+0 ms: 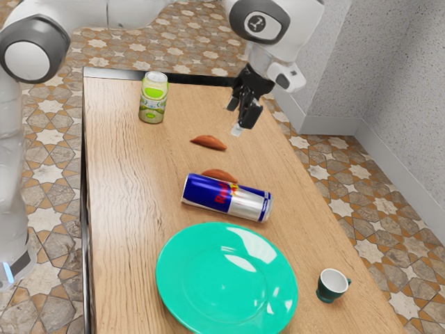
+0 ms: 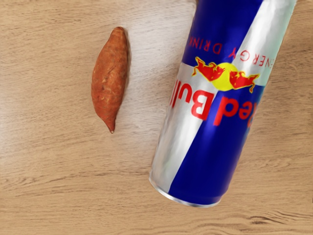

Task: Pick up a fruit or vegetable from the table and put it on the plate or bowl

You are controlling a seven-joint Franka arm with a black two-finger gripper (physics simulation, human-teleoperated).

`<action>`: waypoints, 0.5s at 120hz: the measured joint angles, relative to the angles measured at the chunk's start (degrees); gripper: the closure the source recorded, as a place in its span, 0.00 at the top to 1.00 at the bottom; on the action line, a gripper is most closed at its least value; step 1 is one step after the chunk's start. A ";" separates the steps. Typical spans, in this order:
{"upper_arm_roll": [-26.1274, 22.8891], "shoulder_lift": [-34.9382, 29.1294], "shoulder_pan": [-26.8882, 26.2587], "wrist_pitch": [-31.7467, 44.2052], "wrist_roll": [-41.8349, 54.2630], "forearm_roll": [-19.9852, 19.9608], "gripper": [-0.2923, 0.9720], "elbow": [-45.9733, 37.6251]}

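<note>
End effector (image 1: 240, 124): hangs above the bench (image 1: 118, 209), off the surface; cannot tell how far open.
First sweet potato (image 1: 208, 142): mid-bench, near the end effector.
Second sweet potato (image 1: 220, 174): close to the lying Red Bull can (image 1: 227, 197).
Green plate (image 1: 226, 278): beyond that can, toward the bench's end.

On the table (image 1: 125, 209) the upright can (image 1: 154, 97) stands at the far left; right of it and a little nearer lies the far sweet potato (image 1: 208, 142); nearer again, the near sweet potato (image 1: 220, 174) lies just behind the toppled can (image 1: 227, 197) — partly hidden by it; the plate (image 1: 226, 278) sits nearest, in front of that can; the cup (image 1: 332, 285) stands to the plate's right — apart from it.
</note>
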 joint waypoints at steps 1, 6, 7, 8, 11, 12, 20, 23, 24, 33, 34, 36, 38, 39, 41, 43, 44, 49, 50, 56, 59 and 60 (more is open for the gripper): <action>0.00 0.02 -0.02 0.67 0.04 0.02 0.77 -0.04; -0.04 0.12 0.07 3.61 0.20 0.17 0.77 -0.16; -0.05 0.14 0.12 4.13 0.23 0.20 0.77 -0.18; -0.07 0.15 0.18 4.63 0.26 0.22 0.77 -0.19; -0.11 0.17 0.39 6.01 0.35 0.28 0.77 -0.22; -0.12 0.18 0.46 6.43 0.38 0.30 0.77 -0.24; -0.26 1.05 1.05 9.18 0.58 0.39 0.77 -0.42; -0.24 1.35 1.21 9.93 0.65 0.40 0.77 -0.70; -0.21 1.45 1.24 10.13 0.67 0.40 0.77 -0.89; 0.00 1.80 1.73 11.44 0.86 0.49 0.77 -1.60; 0.03 1.82 1.77 11.55 0.88 0.49 0.77 -1.64; 0.06 1.84 1.86 11.76 0.91 0.51 0.77 -1.68; 0.09 1.85 1.95 11.96 0.95 0.52 0.77 -1.73; 0.10 1.86 1.98 12.05 0.97 0.53 0.77 -1.76; 0.12 1.86 2.04 12.22 1.01 0.54 0.77 -1.83; 0.16 1.87 2.07 12.38 1.05 0.55 0.77 -1.91; 0.17 1.87 2.08 12.46 1.07 0.55 0.77 -1.94; 0.50 1.93 1.92 12.75 1.19 0.53 0.77 -2.11; 0.57 1.95 1.90 12.76 1.23 0.52 0.77 -2.16; 0.90 1.79 1.85 12.80 1.40 0.50 0.77 -3.07; 1.45 1.60 1.53 12.82 1.49 0.46 0.77 -3.95; 1.62 1.51 1.46 12.82 1.51 0.44 0.77 -4.23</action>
